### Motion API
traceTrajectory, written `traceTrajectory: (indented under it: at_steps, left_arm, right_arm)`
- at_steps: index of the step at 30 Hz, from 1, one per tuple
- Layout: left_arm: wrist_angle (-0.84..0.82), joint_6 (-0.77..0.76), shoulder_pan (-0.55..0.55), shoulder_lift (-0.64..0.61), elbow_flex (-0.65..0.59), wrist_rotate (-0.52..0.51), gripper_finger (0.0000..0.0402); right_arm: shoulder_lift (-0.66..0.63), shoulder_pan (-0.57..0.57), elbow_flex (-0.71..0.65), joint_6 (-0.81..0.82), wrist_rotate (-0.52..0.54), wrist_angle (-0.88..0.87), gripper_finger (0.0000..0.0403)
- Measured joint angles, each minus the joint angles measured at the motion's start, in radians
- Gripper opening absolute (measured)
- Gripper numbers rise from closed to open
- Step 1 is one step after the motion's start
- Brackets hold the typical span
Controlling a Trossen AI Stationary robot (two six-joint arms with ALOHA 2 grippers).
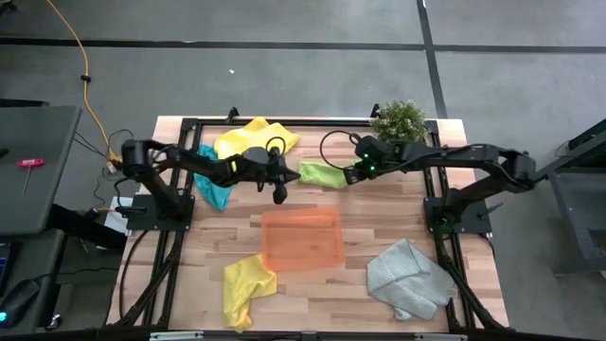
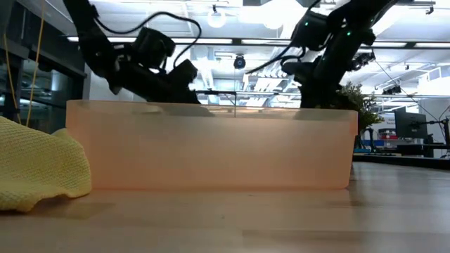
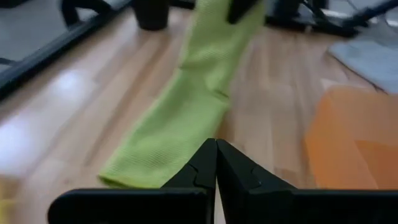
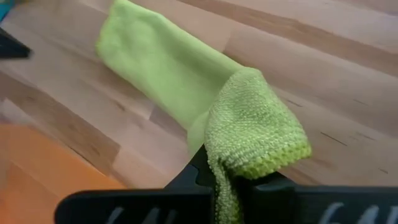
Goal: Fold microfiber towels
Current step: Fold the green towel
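The lime green towel (image 1: pixel 323 174) lies at the back middle of the table (image 1: pixel 312 284), folded into a long, flat strip rather than spread out. Its end nearest the right gripper (image 1: pixel 354 174) is pinched between that claw's fingers — in the right wrist view a corner of the cloth (image 4: pixel 249 134) bulges over the closed jaws. The left gripper (image 1: pixel 278 194) hangs just off the towel's other end with its fingers pressed together on nothing, tips touching in its own wrist view (image 3: pixel 216 163).

The main risk is the fold going crooked: with only one corner held and the rest folded flat, pulling would likely drag the whole strip instead of opening it. The pinch also looks shallow, so the corner could slip out on a quick lift. If the left claw comes in shut, it may just push the cloth along.

Around it — the orange tray (image 1: pixel 302 240) sits just in front, close enough for dragged cloth to catch its rim, and the potted plant (image 1: pixel 399 120) stands right behind the right arm, where a backward swing might knock it. The other towels lie well apart: yellow (image 1: pixel 254 137) and teal (image 1: pixel 212 185) under the left arm, another yellow (image 1: pixel 247 286) and the grey (image 1: pixel 409 278) at the front.
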Motion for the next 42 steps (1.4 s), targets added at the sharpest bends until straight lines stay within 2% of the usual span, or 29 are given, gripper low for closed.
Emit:
traceTrajectory:
  at_steps: [8, 15, 24, 28, 32, 35, 38, 42]
  left_arm:
    - [0.046, 0.034, 0.017, 0.180, 0.092, -0.048, 0.0000]
    - [0.045, 0.011, 0.029, 0.301, 0.167, 0.012, 0.0000]
    - [0.045, 0.009, 0.028, 0.302, 0.196, 0.016, 0.0000]
    - [0.035, 0.010, 0.026, 0.298, 0.214, 0.066, 0.0000]
    - [-0.047, 0.046, -0.001, 0.318, 0.252, 0.032, 0.0000]
    - [-0.104, 0.094, -0.027, 0.338, 0.279, -0.046, 0.0000]
    - [-0.111, 0.085, -0.046, 0.343, 0.297, -0.116, 0.0000]
    - [-0.113, 0.057, -0.053, 0.346, 0.301, -0.127, 0.0000]
  right_arm:
    - [0.052, 0.015, 0.000, 0.071, -0.022, 0.077, 0.0000]
    - [0.052, 0.055, 0.000, 0.146, -0.034, 0.201, 0.0000]
    - [0.052, 0.053, 0.000, 0.154, -0.042, 0.209, 0.0000]
    - [0.052, 0.050, 0.000, 0.147, -0.061, 0.209, 0.0000]
    - [0.057, 0.050, 0.000, 0.127, -0.096, 0.211, 0.0000]
    - [0.082, 0.057, 0.000, 0.128, -0.099, 0.235, 0.0000]
    - [0.132, 0.065, 0.000, 0.128, -0.107, 0.300, 0.0000]
    - [0.215, 0.067, 0.000, 0.154, -0.139, 0.448, 0.0000]
